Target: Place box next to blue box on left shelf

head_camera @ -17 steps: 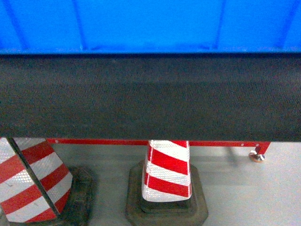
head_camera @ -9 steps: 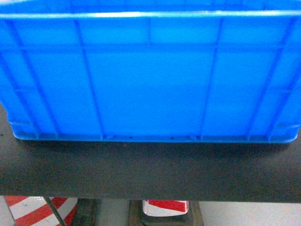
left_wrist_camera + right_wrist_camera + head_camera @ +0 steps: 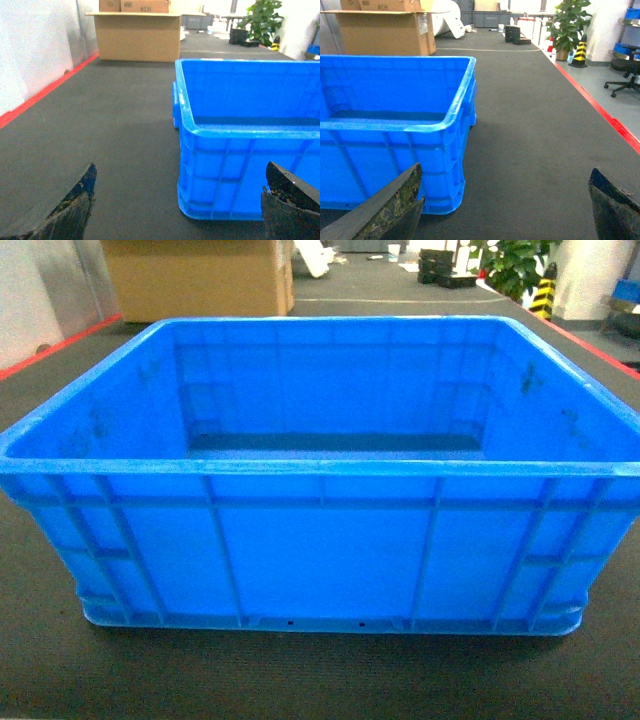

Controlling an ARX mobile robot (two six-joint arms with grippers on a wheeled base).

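Straight ahead in the head view, no pincer shows at all; the large bright-blue rectangular plastic crate (image 3: 320, 540) fills nearly the whole frame, sitting upright on a dark, finely textured mat surface (image 3: 300, 680). Its near wall is ribbed, the rim thick, the inside smooth and bare, and two small holes sit at the middle of the base edge. Behind it, at the far left, stands a brown cardboard carton (image 3: 195, 278).

From the left wrist, the left gripper (image 3: 180, 200) has its two dark, worn fingers (image 3: 75, 207) spread wide, holding nothing and touching nothing. The crate's left corner stands between them, nearer the right-hand finger. A red stripe (image 3: 40, 95) borders the mat along a pale wall, and the carton sits far back.

From the right wrist, the right gripper (image 3: 505, 205) is likewise spread wide and empty. The crate's right corner rises just beyond the left-hand finger; whether they touch I can't quite make out. A potted green plant (image 3: 567, 25) and a yellow-and-black striped cone (image 3: 579, 50) stand in the distance.
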